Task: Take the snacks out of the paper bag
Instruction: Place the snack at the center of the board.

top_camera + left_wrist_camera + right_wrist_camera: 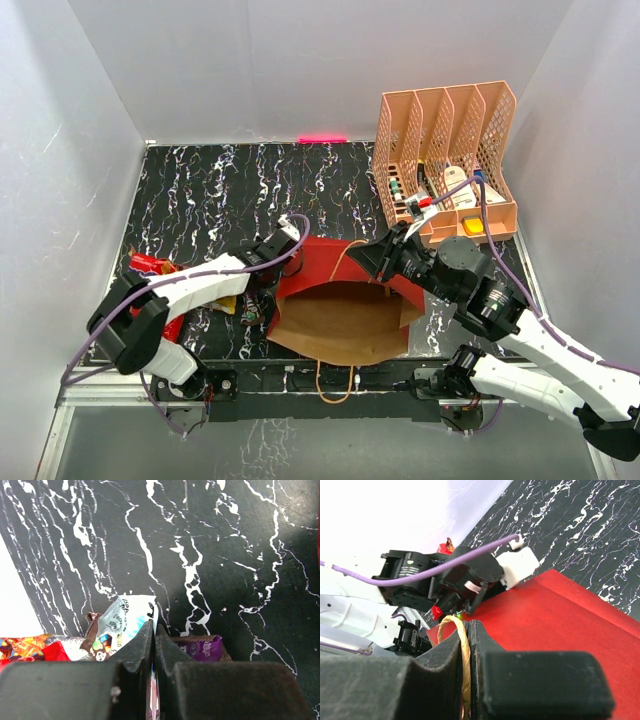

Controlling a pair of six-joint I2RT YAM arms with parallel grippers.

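Right gripper (469, 626) is clamping the handle (463, 652) of the bag (560, 625) between closed fingers, while left gripper (154, 628), fully closed, is pinching a silver packet (122, 622).

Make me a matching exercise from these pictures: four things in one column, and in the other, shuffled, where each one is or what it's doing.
Things:
1. right tool
2. peach rack
3. purple packet
4. paper bag

Places or states:
A. lying beside the left tool
B. standing at the far right
C. shut on a cord handle
D. in the middle by the near edge, mouth open

Pairs: 1-C, 2-B, 3-A, 4-D.
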